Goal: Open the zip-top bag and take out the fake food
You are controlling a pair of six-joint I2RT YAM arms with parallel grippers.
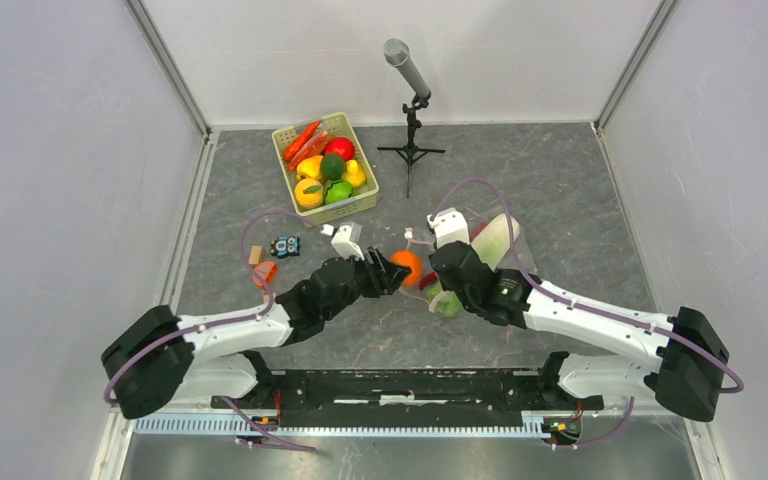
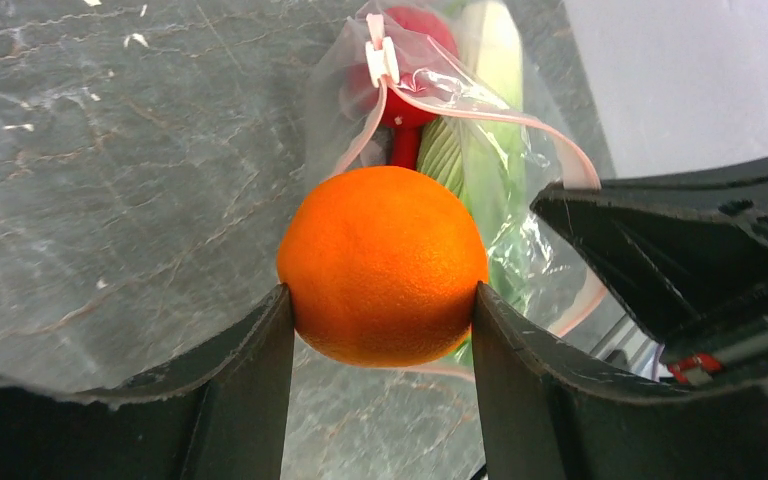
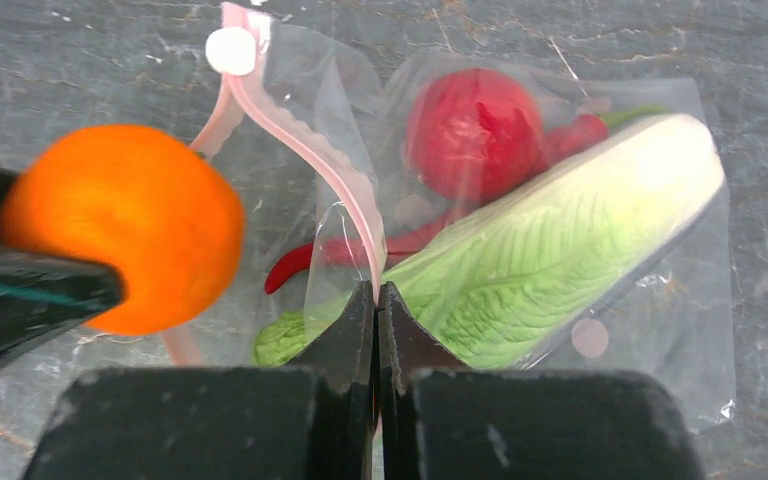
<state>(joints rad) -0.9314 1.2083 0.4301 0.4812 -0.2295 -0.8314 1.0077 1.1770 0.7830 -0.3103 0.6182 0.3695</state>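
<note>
The round orange (image 2: pixel 382 265) is clamped between my left gripper's (image 2: pixel 381 300) two fingers, held just outside the mouth of the zip-top bag (image 2: pixel 520 170); it also shows in the overhead view (image 1: pixel 407 266). The bag's mouth gapes, with its pale pink zip strip (image 3: pixel 300 140) lifted. My right gripper (image 3: pixel 377 290) is shut on that strip. Inside the clear bag (image 3: pixel 660 330) lie a red round piece (image 3: pixel 470 130), a thin red chili (image 3: pixel 290 265) and the long white-and-green cabbage (image 3: pixel 560 240). Both grippers meet near the middle of the table, left (image 1: pixel 398 272) and right (image 1: pixel 438 283).
A green lattice basket (image 1: pixel 345 208) of toy produce stands at the back left. A microphone on a small tripod (image 1: pixel 410 110) is behind the bag. A few small toys (image 1: pixel 265 268) lie behind my left arm. Grey walls close both sides.
</note>
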